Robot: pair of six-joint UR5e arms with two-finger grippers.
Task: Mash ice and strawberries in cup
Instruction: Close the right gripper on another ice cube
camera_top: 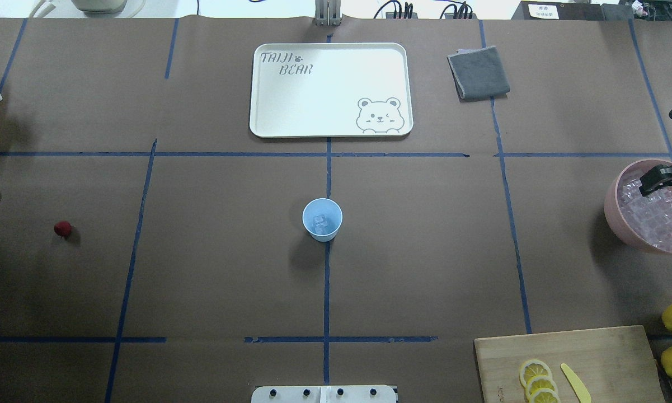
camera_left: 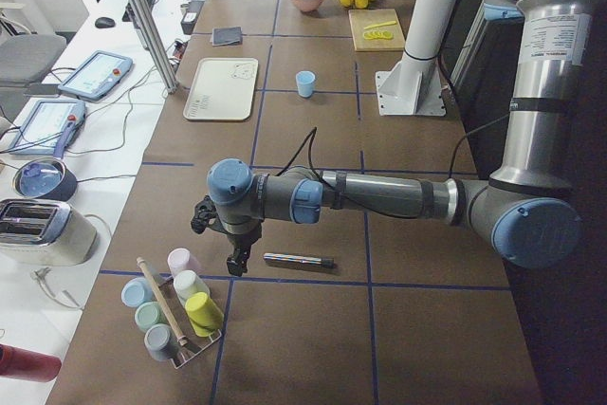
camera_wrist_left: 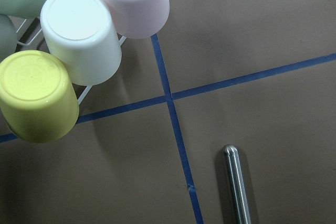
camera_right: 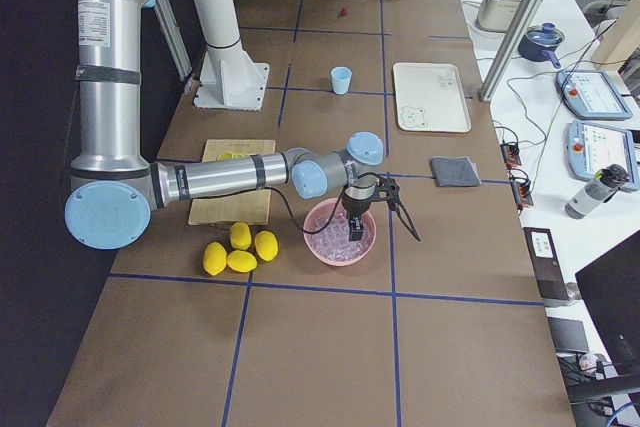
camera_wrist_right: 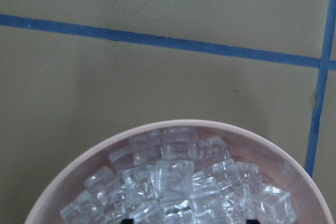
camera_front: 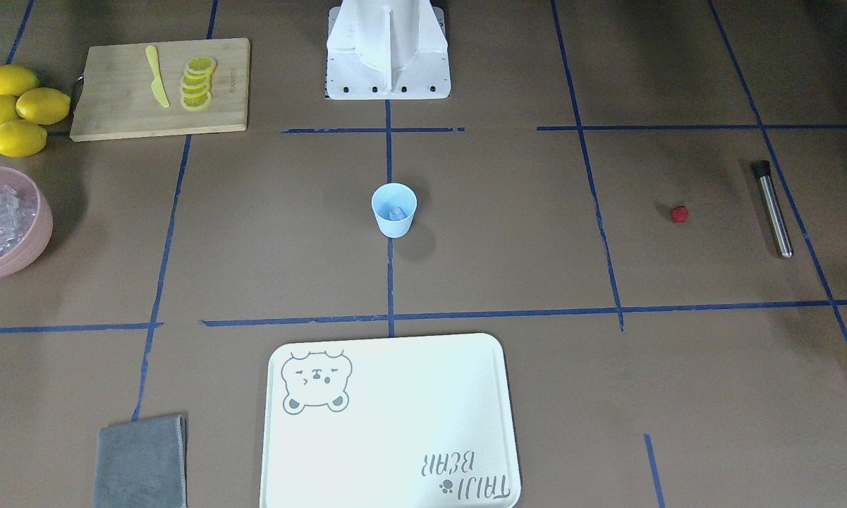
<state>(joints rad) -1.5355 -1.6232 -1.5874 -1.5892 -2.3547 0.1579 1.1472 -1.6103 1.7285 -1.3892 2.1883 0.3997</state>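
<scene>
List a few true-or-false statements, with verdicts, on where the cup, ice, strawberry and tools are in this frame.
1. The strawberry is inside the cup. False: it lies on the table, well apart from the cup.
2. The cup holds some ice. True.
3. The right gripper hangs over the pink bowl of ice. True.
4. The lemon slices lie on the tray. False: they lie on the cutting board.
5. The metal rod stands in the cup. False: it lies flat on the table.
</scene>
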